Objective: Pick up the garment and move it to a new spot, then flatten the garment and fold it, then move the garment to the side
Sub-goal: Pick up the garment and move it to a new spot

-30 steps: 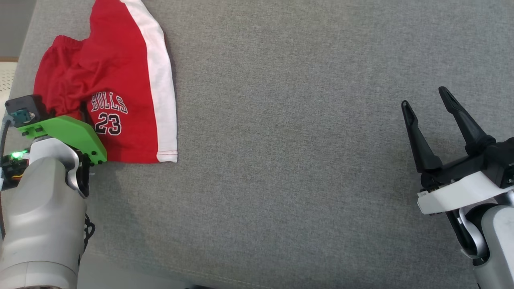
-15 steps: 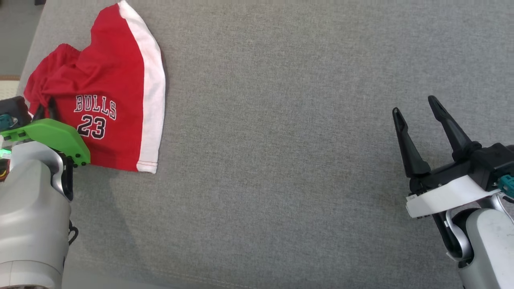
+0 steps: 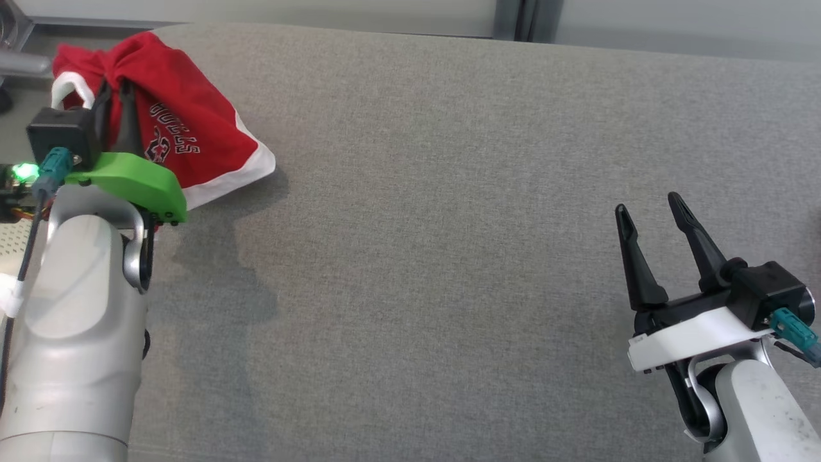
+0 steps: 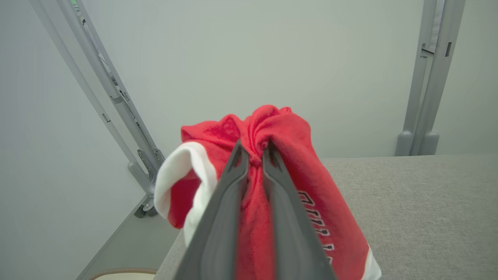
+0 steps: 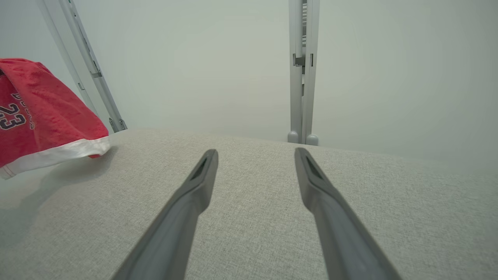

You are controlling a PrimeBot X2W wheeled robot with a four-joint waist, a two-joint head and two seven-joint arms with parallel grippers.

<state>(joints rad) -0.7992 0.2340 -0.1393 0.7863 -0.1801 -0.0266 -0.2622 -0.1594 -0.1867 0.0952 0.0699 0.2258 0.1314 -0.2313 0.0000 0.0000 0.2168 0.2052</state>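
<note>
The garment (image 3: 186,122) is a pair of red shorts with white trim and dark lettering. It hangs bunched at the far left of the grey table, lifted off the surface. My left gripper (image 3: 115,86) is shut on a gathered fold at the top of the garment (image 4: 272,132); the cloth drapes down around the fingers (image 4: 229,182). A white-edged loop sticks out to one side. In the right wrist view the garment (image 5: 42,116) hangs at the left edge. My right gripper (image 3: 648,208) stands open low on the right, with nothing between its fingers (image 5: 202,171).
The grey fabric-covered table (image 3: 449,224) spreads across the middle and right. Its left edge (image 3: 38,212) and far edge (image 3: 385,32) are close to the garment. Grey metal frame posts (image 4: 428,77) stand against a pale wall beyond the table.
My left gripper has shut on the garment and lifted it, so the shorts went from lying flat to hanging bunched. The head camera has tilted up, bringing the table's far edge into view.
</note>
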